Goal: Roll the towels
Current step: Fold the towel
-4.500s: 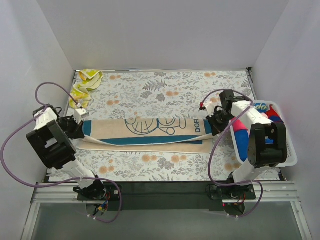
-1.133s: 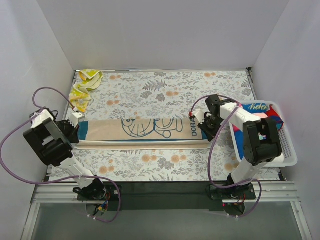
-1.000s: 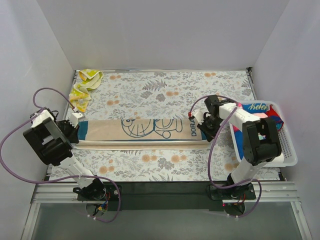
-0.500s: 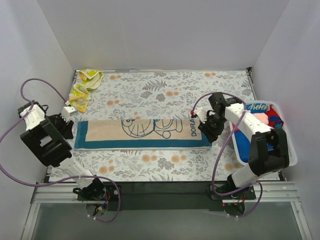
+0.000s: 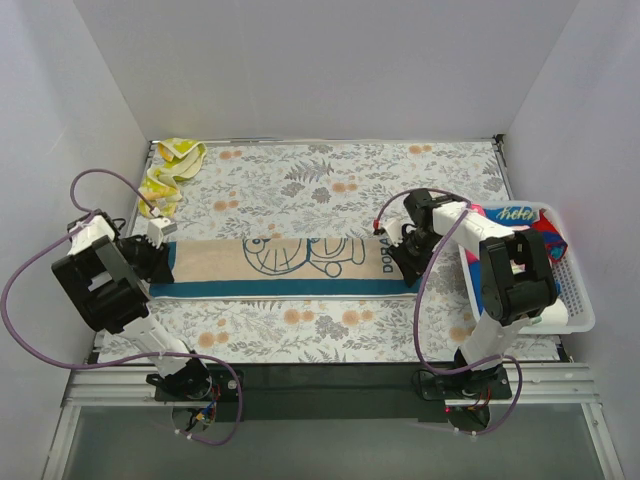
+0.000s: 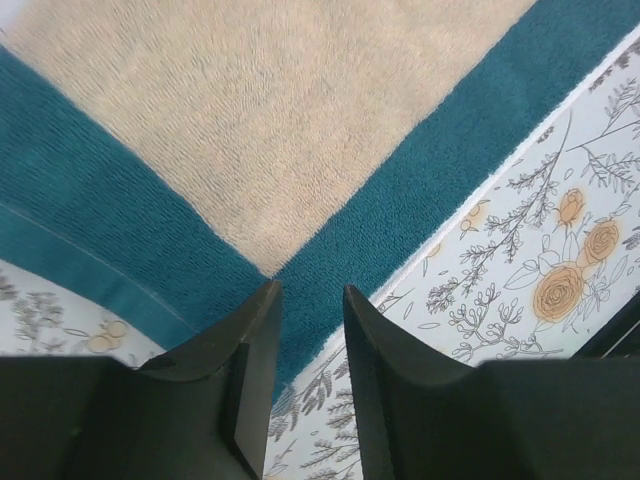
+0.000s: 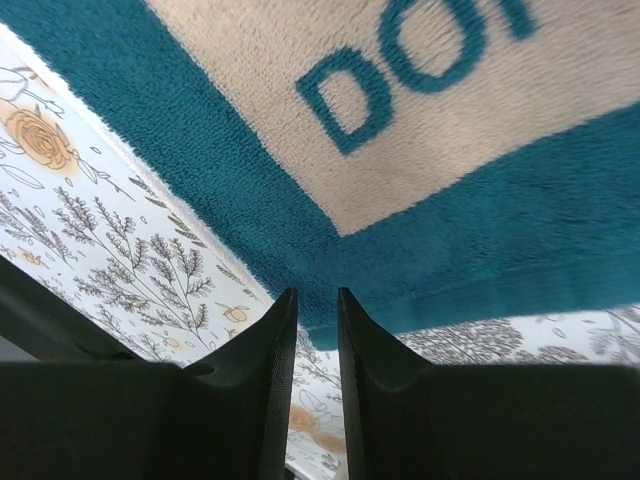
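White walls box in a table spread with a floral table covering [image 5: 320, 175]. Across its middle the tan-and-blue cartoon towel [image 5: 290, 262] lies flat and lengthwise, one short end at each gripper. A yellow patterned towel [image 5: 168, 172] sits crumpled in the far left corner. A white slotted basket [image 5: 575, 312] with coloured towels in it stands at the right edge.

The cartoon towel looks like light, limp terry. It will probably sag and wrinkle rather than hold a shape, and its pile should cling to itself once turned over. A roll is best started at one short end, held by the teal border near the corners and kept even across the width.

The left gripper [image 6: 312, 290] hangs low over a corner at the towel's left end, fingers pointing down at the teal border. The right gripper [image 7: 317, 292] does the same at the right end, beside the "DO" lettering. Each pair of jaws is drawn close with a slim gap, and no cloth is nipped between them.
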